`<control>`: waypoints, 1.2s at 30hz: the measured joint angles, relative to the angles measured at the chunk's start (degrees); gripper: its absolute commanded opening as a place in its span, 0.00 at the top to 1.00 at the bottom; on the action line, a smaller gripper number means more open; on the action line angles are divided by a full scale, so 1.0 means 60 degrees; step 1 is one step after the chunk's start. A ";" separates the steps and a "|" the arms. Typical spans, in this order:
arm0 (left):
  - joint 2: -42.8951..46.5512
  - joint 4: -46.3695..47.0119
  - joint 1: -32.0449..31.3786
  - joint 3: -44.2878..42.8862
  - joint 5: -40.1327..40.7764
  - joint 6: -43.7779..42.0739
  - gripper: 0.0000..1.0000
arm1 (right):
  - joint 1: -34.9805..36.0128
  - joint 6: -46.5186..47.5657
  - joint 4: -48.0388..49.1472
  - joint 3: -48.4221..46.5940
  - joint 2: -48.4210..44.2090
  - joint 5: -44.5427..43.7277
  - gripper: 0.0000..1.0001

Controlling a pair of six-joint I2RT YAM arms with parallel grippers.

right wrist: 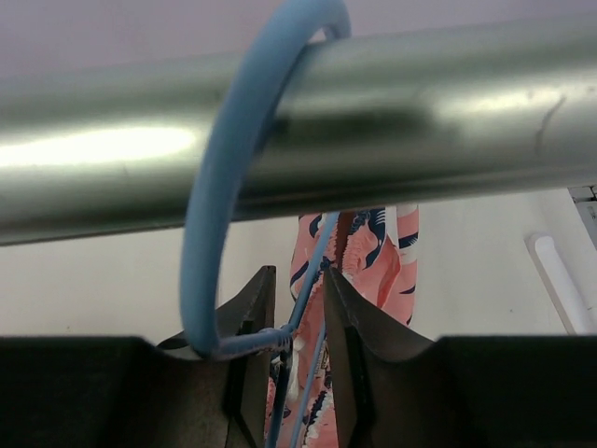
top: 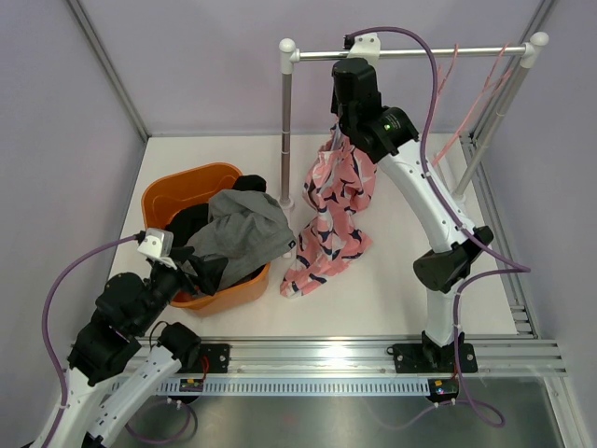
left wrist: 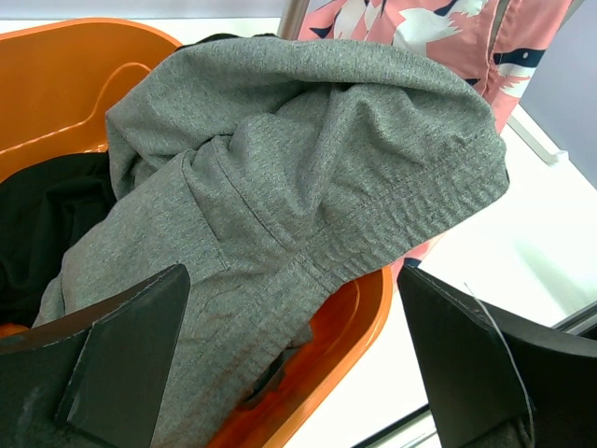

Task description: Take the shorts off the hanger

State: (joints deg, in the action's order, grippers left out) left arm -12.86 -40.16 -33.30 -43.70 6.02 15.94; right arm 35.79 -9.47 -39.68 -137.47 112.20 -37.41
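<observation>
While I am looking through the right wrist camera, the right pincer (right wrist: pixel 298 280) is sitting just under the shiny metal rod (right wrist: pixel 420 121) of the clothes rack. Its two dark fingers (right wrist: pixel 250 322) are standing either side of the thin neck of the light blue wire hanger (right wrist: pixel 210 233). The jaws are standing narrow with the wire running up between them, but I cannot tell whether they are actually pinching it. The hanger's hook is looping over the rod right above the fingers. The pink shorts with the navy and white bird print (right wrist: pixel 359 243) are hanging straight below the pincer, showing through the gap between the fingers.

From the overhead camera I am seeing those shorts drooping from the rack down to the white worktop (top: pixel 401 280). Their lower end is lying crumpled there, just beside the oblong orange plastic basket (top: pixel 177 187). The rack's grey upright post (top: pixel 286 131) is standing close on their left, and the rod is crossing directly over the hook. Further right along the rod, thin pink hangers (top: pixel 484 89) are dangling, well apart from the pincer.

The left pincer (left wrist: pixel 294 280) is hovering wide open, holding nothing, at the near rim of the basket. It is facing a crumpled grey knit garment (left wrist: pixel 298 159) that is spilling over that rim on top of black clothing (left wrist: pixel 47 224).
</observation>
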 measured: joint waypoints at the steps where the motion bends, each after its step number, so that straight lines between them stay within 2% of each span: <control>1: 0.0000 0.0000 0.0000 0.0000 0.0000 -0.0004 0.01 | -0.0004 0.0025 0.0000 0.0000 0.0011 0.0000 0.68; 8: 0.0000 0.0000 -0.0026 0.0000 0.0004 0.0000 0.01 | -0.0015 0.0259 0.0069 0.0000 0.0018 -0.0004 0.79; 11: 0.0000 0.0000 -0.0029 0.0000 0.0004 0.0000 0.01 | -0.0015 0.0390 0.0142 0.0000 0.0018 -0.0004 0.87; 12: 0.0000 -0.0004 -0.0033 0.0000 0.0004 0.0000 0.01 | -0.0015 0.0419 0.0146 0.0000 0.0018 -0.0004 0.92; 15: 0.0000 -0.0004 -0.0040 0.0000 0.0004 0.0000 0.01 | -0.0015 0.0535 0.0149 0.0000 0.0018 0.0000 0.99; 28: -0.0113 -0.0004 -0.0047 0.0000 0.0004 0.0000 0.01 | -0.0036 0.1151 -0.0011 -0.0018 -0.0157 0.0197 1.00; 36: -0.0266 -0.0004 -0.0055 0.0000 0.0015 0.0000 0.01 | -0.0040 0.1282 -0.0379 0.0197 -0.1370 0.0743 1.00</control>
State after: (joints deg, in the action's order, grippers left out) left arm -14.46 -40.18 -33.63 -43.70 6.11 15.94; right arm 35.55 -1.78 -41.95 -136.29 103.98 -32.95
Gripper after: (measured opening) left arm 0.988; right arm 0.116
